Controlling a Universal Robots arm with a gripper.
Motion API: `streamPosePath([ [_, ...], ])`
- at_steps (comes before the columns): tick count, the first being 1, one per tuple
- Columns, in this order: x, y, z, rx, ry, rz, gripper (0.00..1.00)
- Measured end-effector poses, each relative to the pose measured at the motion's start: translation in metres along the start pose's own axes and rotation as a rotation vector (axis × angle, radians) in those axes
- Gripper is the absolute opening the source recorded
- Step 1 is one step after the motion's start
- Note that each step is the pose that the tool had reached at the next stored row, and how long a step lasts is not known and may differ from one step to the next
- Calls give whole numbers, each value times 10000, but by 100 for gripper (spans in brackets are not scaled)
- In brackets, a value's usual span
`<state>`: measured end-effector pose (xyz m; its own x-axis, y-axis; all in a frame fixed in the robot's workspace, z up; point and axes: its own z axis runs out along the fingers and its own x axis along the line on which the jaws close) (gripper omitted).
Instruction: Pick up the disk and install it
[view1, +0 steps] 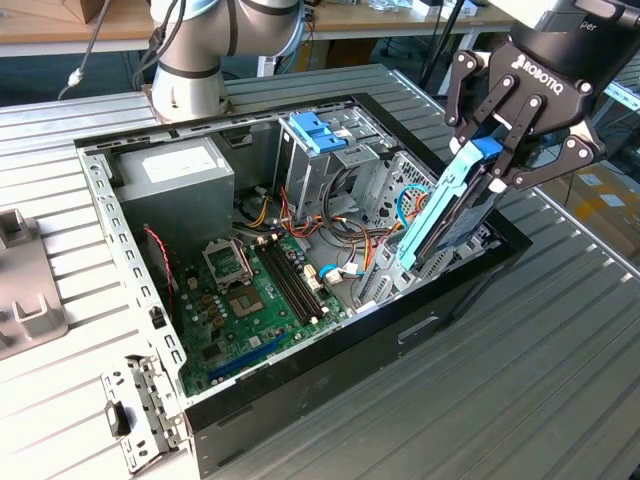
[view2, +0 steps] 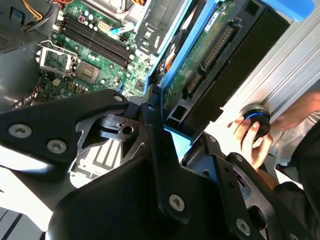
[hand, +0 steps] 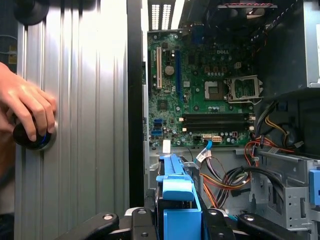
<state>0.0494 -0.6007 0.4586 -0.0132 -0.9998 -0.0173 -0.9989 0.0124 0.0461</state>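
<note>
The gripper (view1: 487, 165), clamped on the tilted disk (view1: 440, 215), should keep it aligned above the computer case (view1: 300, 400).

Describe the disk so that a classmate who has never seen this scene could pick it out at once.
Start at the open computer case lying on the ribbed metal table. At its edge on the exterior view's right, the black gripper clamps the disk, which stands tilted on end above the case's edge. Unlike the blue tab piece fixed atop the metal cage, it is a flat drive framed by light-blue rails.
</note>
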Motion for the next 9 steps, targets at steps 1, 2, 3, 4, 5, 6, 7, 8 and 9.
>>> streamPosePath([
  [1, 0, -13, -1, -1, 1, -1, 37],
  [2, 0, -34, -1, -2, 0, 0, 37],
  [3, -1, -47, -2, -3, 0, 0, 37],
  [4, -1, -70, -3, -5, 0, 0, 37],
  [5, -1, -85, -3, -6, 0, 0, 37],
  [6, -1, -103, -3, -7, 0, -1, 37],
  [7, -2, -131, -4, -10, 0, 0, 37],
  [8, -4, -148, -4, -11, 0, -1, 37],
  [9, -14, -166, -4, -12, 0, 0, 37],
])
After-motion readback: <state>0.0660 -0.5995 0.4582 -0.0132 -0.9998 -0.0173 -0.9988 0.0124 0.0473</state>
